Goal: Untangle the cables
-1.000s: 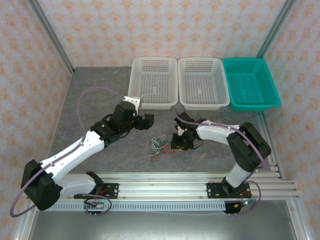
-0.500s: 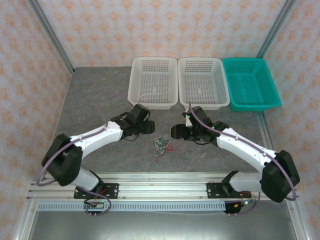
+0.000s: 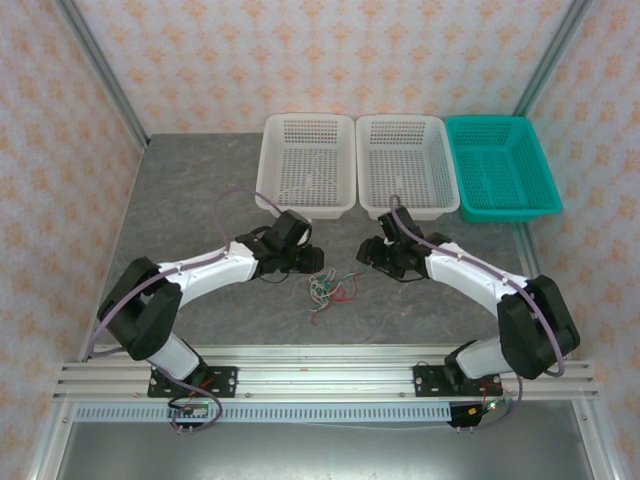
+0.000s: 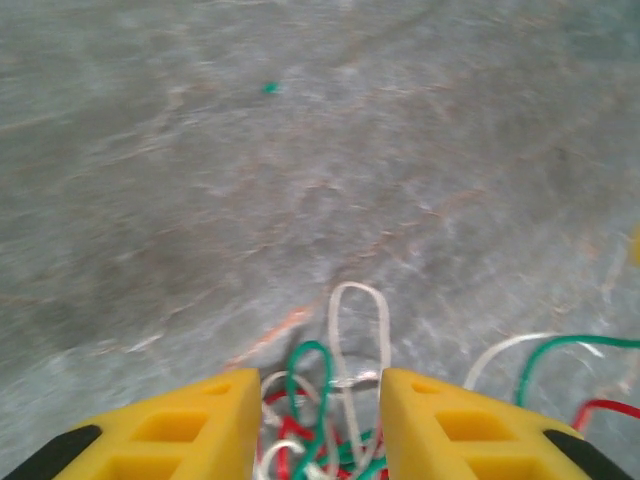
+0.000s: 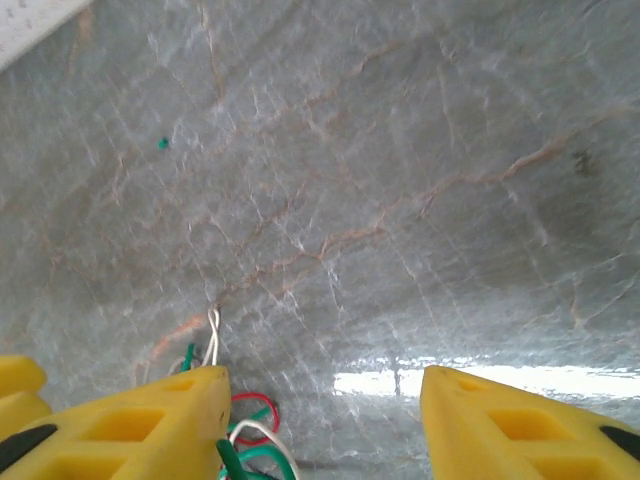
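The left gripper (image 4: 322, 400) stands with its yellow fingers (image 4: 190, 425) parted. Loops of the cables (image 3: 325, 290) lie in the gap, and neither pad presses on them, so nothing is gripped. A white loop (image 4: 356, 287) reaches forward past the fingertips, and a green strand (image 4: 560, 345) arcs off toward the right edge of the left wrist view. Ahead of this gripper the grey stone table (image 3: 200, 200) is bare.

The right gripper (image 5: 322, 400) is spread wider and holds nothing. Red, green and white wire ends (image 5: 248, 425) bunch against the inside of the finger on the left of its view, and the rest of the gap is bare surface. A twisted white tip (image 5: 212, 335) pokes up just beyond that finger. A green speck (image 5: 162, 143) lies well ahead on the table.

From above, the two grippers face each other with the small tangle just in front of and between them. It sits near the middle of the table, towards the near side. The strip between the tangle and the metal rails (image 3: 320, 360) at the near edge is open.

Behind the grippers, a left white basket (image 3: 268, 165), a middle white basket (image 3: 400, 212) and a teal basket (image 3: 505, 213) line the far side, rims touching. The right wrist is close to the middle basket's front rim. Wide bare table lies to the left, up to the slanted frame post (image 3: 105, 75).
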You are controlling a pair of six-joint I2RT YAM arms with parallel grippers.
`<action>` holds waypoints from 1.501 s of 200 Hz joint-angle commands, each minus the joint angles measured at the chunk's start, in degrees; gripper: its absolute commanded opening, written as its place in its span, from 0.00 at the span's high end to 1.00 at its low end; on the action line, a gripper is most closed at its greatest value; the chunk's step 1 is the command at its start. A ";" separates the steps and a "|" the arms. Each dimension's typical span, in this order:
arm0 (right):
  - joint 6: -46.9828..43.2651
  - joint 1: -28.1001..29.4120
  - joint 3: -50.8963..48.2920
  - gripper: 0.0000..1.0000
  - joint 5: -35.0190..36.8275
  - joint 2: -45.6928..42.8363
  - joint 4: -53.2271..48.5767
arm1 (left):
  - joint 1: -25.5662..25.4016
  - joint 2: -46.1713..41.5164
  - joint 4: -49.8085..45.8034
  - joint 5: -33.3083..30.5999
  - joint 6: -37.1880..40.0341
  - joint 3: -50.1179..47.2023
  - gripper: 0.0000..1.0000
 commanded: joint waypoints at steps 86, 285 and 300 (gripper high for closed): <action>3.66 0.10 -3.40 0.83 -10.63 -0.10 5.55 | -0.56 17.84 -7.34 31.30 17.60 16.08 0.68; -6.79 -1.39 -4.87 1.00 5.25 -9.29 4.32 | 1.99 8.55 8.72 13.79 4.94 5.48 1.00; -6.42 -1.41 -5.16 1.00 5.59 -9.76 4.38 | 1.22 7.25 11.36 13.71 5.37 3.60 1.00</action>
